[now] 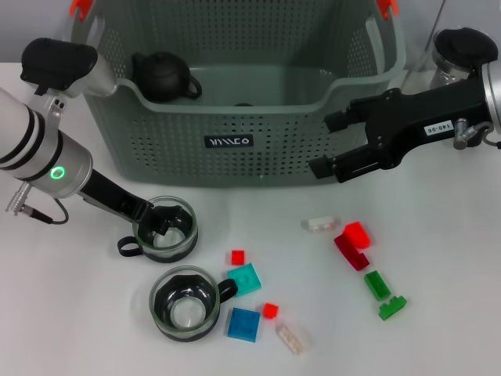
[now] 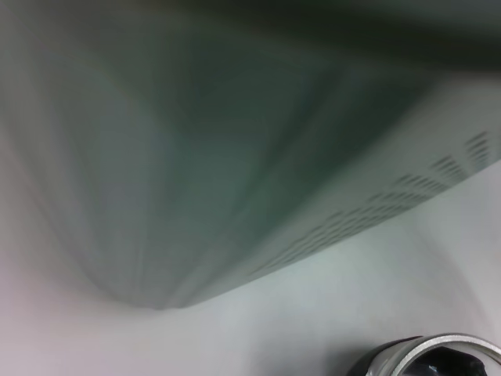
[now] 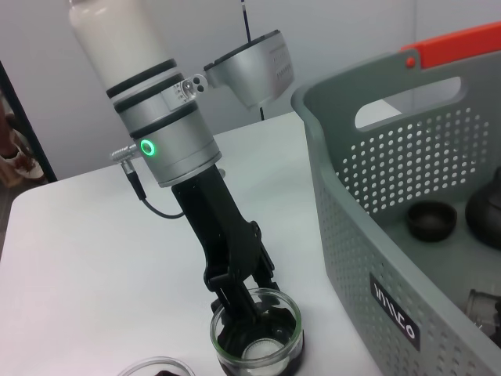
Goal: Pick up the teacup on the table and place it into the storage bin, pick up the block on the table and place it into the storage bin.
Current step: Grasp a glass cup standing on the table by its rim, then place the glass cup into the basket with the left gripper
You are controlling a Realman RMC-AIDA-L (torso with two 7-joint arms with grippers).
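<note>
A glass teacup [image 1: 166, 229] [image 3: 257, 337] with a dark base stands on the table in front of the storage bin [image 1: 235, 160] [image 3: 368, 235]. My left gripper [image 1: 159, 220] [image 3: 237, 301] reaches down onto its rim, one finger inside the glass and one outside, closing on the wall. The cup's rim [image 2: 438, 356] shows below the bin wall in the left wrist view. A second teacup [image 1: 184, 303] stands nearer me. Several blocks lie around, among them a teal block [image 1: 246, 278] and a blue block [image 1: 243, 323]. My right gripper [image 1: 333, 142] hovers open and empty at the bin's right front.
Inside the bin sit a black teapot [image 1: 164, 76] and a small dark cup [image 3: 433, 221]. Red blocks [image 1: 356, 235], green blocks [image 1: 376, 284] and a white block [image 1: 321, 223] lie on the right. A clear block [image 1: 292, 337] lies near the front.
</note>
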